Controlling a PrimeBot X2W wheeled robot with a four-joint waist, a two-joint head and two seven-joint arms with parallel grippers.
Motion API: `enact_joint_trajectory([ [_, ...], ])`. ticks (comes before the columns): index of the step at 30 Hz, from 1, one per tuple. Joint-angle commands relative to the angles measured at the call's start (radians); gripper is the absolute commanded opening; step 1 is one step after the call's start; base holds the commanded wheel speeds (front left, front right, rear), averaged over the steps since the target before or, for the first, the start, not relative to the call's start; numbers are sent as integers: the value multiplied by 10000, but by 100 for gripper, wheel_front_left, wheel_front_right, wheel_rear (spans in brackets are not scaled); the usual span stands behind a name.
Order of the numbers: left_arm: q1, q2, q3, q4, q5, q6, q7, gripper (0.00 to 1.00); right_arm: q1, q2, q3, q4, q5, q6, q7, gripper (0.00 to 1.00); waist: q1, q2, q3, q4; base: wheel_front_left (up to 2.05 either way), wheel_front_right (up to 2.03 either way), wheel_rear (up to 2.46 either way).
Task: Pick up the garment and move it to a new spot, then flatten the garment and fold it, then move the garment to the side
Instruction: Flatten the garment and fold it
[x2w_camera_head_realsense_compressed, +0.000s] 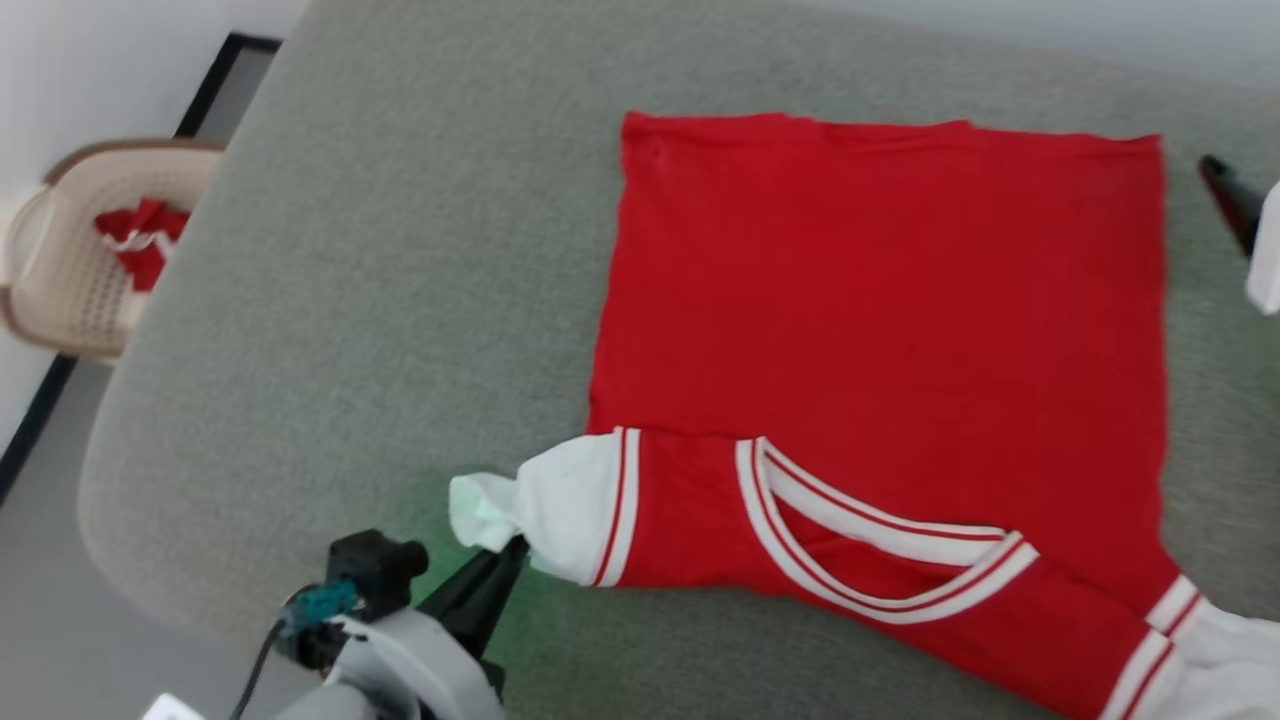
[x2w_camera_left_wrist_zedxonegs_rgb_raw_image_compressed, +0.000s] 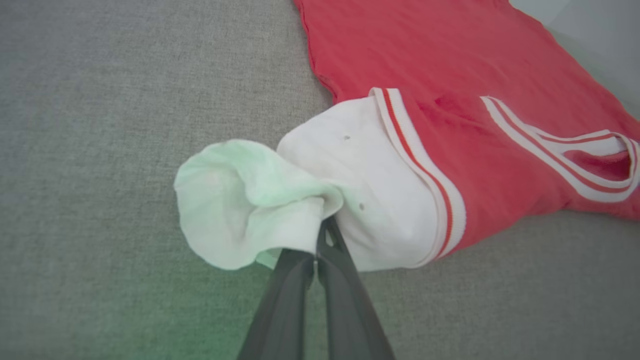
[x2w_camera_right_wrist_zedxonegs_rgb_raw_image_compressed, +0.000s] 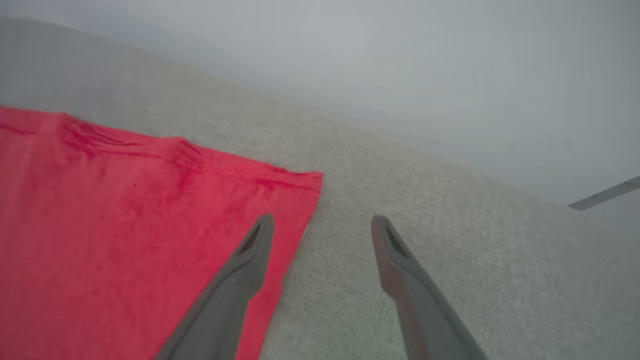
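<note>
Overhead, the garment (x2w_camera_head_realsense_compressed: 880, 300) was seen spread flat on the grey cushion (x2w_camera_head_realsense_compressed: 400, 300), collar at the near edge, its left white sleeve (x2w_camera_head_realsense_compressed: 560, 505) pinched by the left gripper (x2w_camera_head_realsense_compressed: 515, 548). Along the left wrist, the fingers were seen clamped together on that bunched sleeve. Along the right wrist, the right gripper (x2w_camera_right_wrist_zedxonegs_rgb_raw_image_compressed: 322, 225) was seen with its fingers apart, straddling the garment's far right corner.

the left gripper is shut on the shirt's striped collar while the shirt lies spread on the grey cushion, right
Not the collar. The left wrist view shows the left gripper shut on the shirt's white sleeve; the collar lies free. The shirt does lie spread on the grey cushion.
</note>
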Motion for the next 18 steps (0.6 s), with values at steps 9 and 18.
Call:
enact_joint_trajectory([
  [9, -764, -813, -138, 540, 353, -566, 3, 0, -2042, 346, -859, 3426, -787, -19, 1173, 100, 0, 0, 1236, 1432, 0, 0, 0],
  [18, -866, -1186, 101, 1052, 510, -795, 4, 0, -2446, 829, -1085, 5697, -1850, -8, 2482, 0, 0, 0, 1329, 1616, 0, 0, 0],
])
